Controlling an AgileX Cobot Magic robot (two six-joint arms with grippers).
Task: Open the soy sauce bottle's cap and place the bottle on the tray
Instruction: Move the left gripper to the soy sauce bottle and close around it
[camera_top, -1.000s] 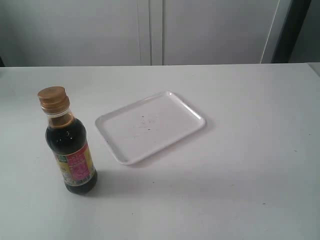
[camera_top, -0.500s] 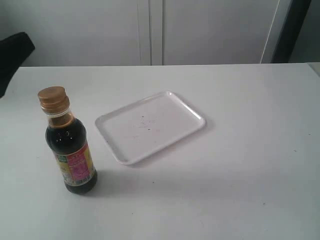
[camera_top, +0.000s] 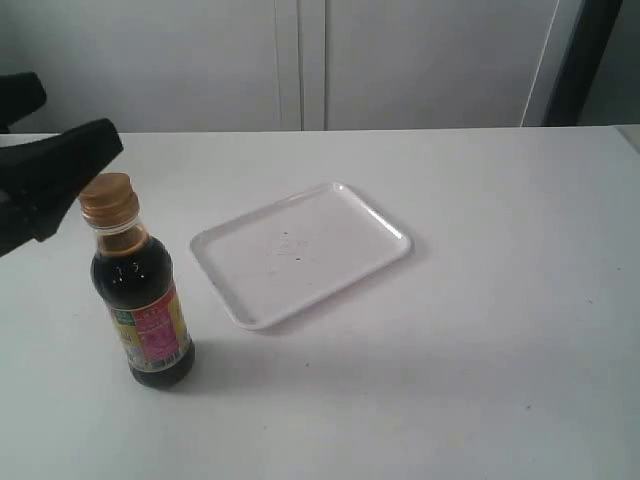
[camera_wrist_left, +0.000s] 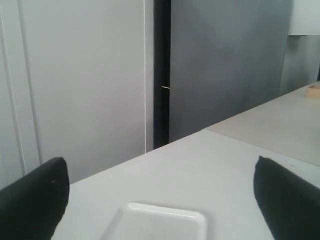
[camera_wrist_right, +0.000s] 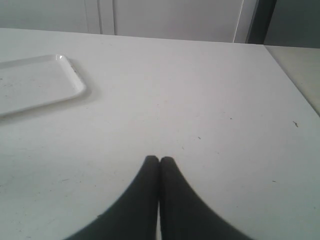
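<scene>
Exterior view: soy sauce bottle (camera_top: 140, 300) of dark liquid beside tray (camera_top: 350, 235).

1 clear glass soy sauce bottle (camera_top: 140, 300) | 1 golden-orange ribbed cap (camera_top: 108, 198) | 1 white plastic tray (camera_top: 345, 225) | 2 black tools: left tool (camera_wrist_left: 160, 165), right tool (camera_wrist_right: 159, 160)

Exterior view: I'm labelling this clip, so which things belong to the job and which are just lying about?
Job: soy sauce bottle, golden cap, white tray, left claw.
Just there: white table, cabinet doors behind.
</scene>
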